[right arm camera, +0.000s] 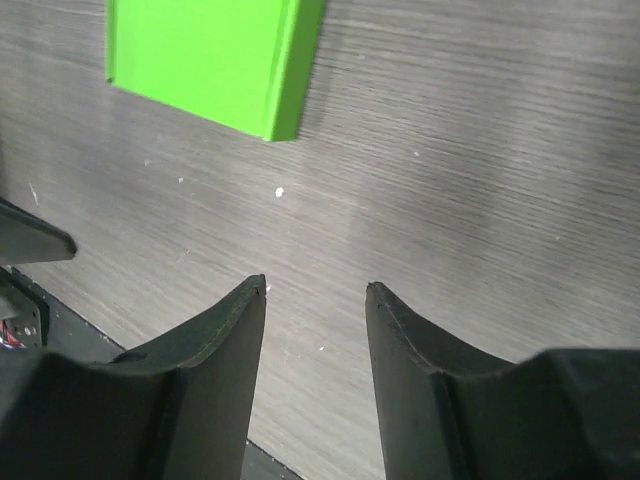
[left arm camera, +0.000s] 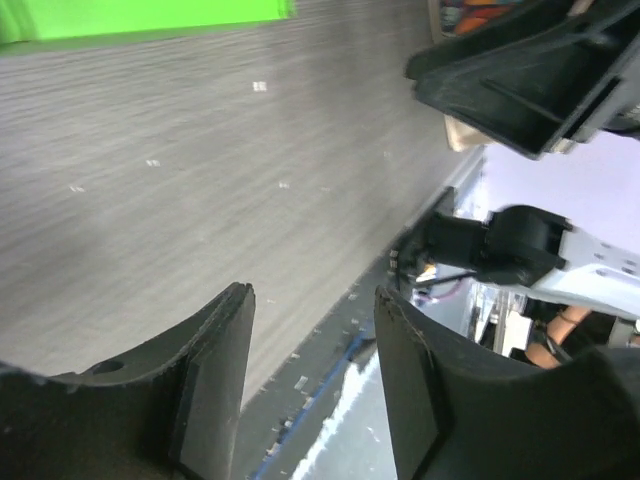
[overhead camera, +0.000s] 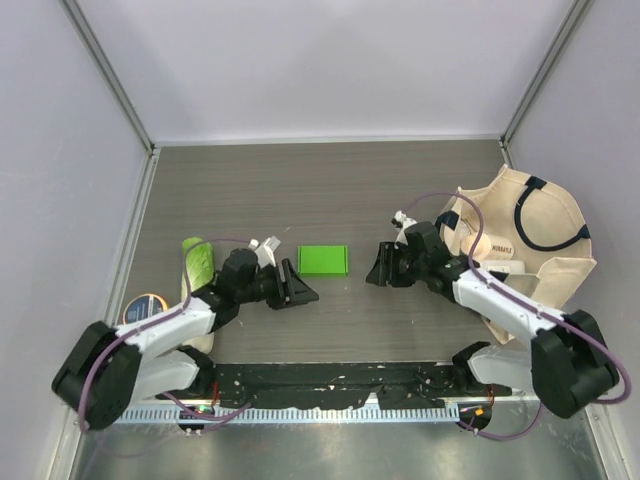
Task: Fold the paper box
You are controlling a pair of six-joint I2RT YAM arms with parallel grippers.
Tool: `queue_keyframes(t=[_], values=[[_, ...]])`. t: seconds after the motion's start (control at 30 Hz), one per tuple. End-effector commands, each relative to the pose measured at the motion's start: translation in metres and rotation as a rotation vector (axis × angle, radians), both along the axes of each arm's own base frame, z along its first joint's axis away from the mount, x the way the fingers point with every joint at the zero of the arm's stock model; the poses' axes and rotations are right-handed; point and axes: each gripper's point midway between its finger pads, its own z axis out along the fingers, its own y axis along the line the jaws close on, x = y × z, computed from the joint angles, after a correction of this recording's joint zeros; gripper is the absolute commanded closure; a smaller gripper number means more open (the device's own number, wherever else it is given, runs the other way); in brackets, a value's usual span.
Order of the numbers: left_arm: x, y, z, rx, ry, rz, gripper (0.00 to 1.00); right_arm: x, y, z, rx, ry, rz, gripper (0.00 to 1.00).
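Green paper box (overhead camera: 323,260) flat on the grey table (overhead camera: 300,190), at the centre of the overhead frame, touched by nothing. Left gripper (overhead camera: 298,285) just beside its lower left corner, jaws parted with a clear gap, empty. Right gripper (overhead camera: 378,268) near its right edge, jaws likewise parted, holding nothing. Beige bag (overhead camera: 530,250) at far right; cabbage (overhead camera: 197,262) and round tin (overhead camera: 145,308) at left.
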Motion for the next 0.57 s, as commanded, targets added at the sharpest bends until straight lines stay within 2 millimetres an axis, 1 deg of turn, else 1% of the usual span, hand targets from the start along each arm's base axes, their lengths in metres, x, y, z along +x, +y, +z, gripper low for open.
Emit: queue_keyframes(t=[0.0,0.03,0.07,0.1,0.13,0.17,0.2,0.23,0.27,0.3,0.33,0.37,0.4,0.43,0.47,0.5,0.53], values=[[-0.006,-0.003,0.086,-0.063,-0.212,-0.092,0.43,0.005,-0.009,0.058,-0.103,-0.145,-0.003,0.48],[-0.004,0.002,0.1,-0.046,-0.256,-0.079,0.41,0.002,-0.006,0.072,-0.1,-0.176,0.014,0.46],[-0.006,0.009,0.129,-0.041,-0.31,-0.058,0.39,0.008,-0.006,0.093,-0.099,-0.221,-0.004,0.46],[0.003,0.019,0.139,0.012,-0.376,-0.006,0.37,0.005,-0.008,0.101,-0.107,-0.23,0.0,0.45],[0.006,0.027,0.153,0.034,-0.416,0.026,0.36,0.003,-0.009,0.12,-0.086,-0.274,-0.005,0.44],[0.005,0.035,0.175,0.053,-0.451,0.054,0.35,0.004,-0.008,0.143,-0.064,-0.326,-0.001,0.43],[0.012,0.05,0.191,0.088,-0.519,0.133,0.34,0.001,-0.009,0.16,-0.048,-0.362,0.012,0.42],[0.013,0.058,0.214,0.085,-0.569,0.172,0.34,0.0,-0.011,0.176,-0.035,-0.405,0.003,0.41],[0.015,0.066,0.222,0.1,-0.593,0.208,0.32,-0.004,-0.017,0.214,0.015,-0.495,-0.022,0.39],[0.015,0.078,0.238,0.098,-0.645,0.267,0.32,-0.006,-0.023,0.233,0.028,-0.547,-0.04,0.37],[0.014,0.084,0.249,0.102,-0.684,0.289,0.31,-0.009,-0.028,0.251,0.035,-0.601,-0.05,0.34],[0.011,0.09,0.269,0.082,-0.73,0.312,0.3,-0.021,-0.039,0.287,0.078,-0.693,-0.071,0.33],[0.005,0.096,0.284,0.067,-0.773,0.325,0.29,-0.022,-0.053,0.304,0.07,-0.752,-0.129,0.31],[0.001,0.103,0.305,0.054,-0.829,0.345,0.29,-0.028,-0.064,0.321,0.073,-0.811,-0.155,0.26],[-0.003,0.107,0.315,0.048,-0.859,0.351,0.25,-0.035,-0.076,0.346,0.091,-0.872,-0.193,0.24],[-0.008,0.11,0.326,0.036,-0.892,0.355,0.23,-0.049,-0.089,0.365,0.121,-0.934,-0.227,0.2],[-0.017,0.118,0.346,0.021,-0.954,0.367,0.21,-0.056,-0.1,0.379,0.129,-0.982,-0.257,0.2]])
